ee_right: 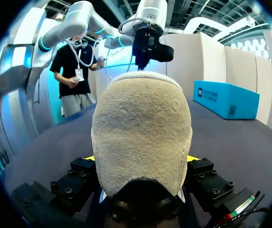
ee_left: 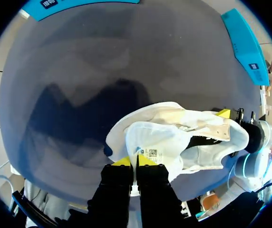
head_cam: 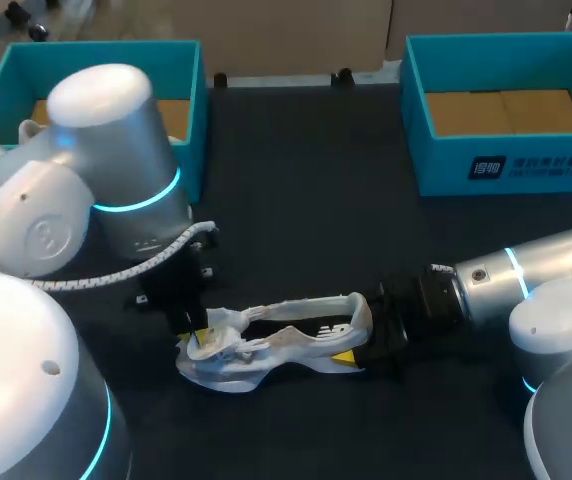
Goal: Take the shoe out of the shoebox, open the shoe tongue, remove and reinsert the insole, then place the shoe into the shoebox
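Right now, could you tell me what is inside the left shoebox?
Inside the left shoebox, part of a whitish shoe and patches of brown cardboard floor show. The left arm covers most of the interior, so anything else there cannot be seen.

Dark grey matte tabletop [head_cam: 306, 180] under soft, even light

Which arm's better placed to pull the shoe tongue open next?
Left. The left gripper is shut on the tongue at the front of the shoe. The right gripper clamps the heel, so it probably serves better as anchor.
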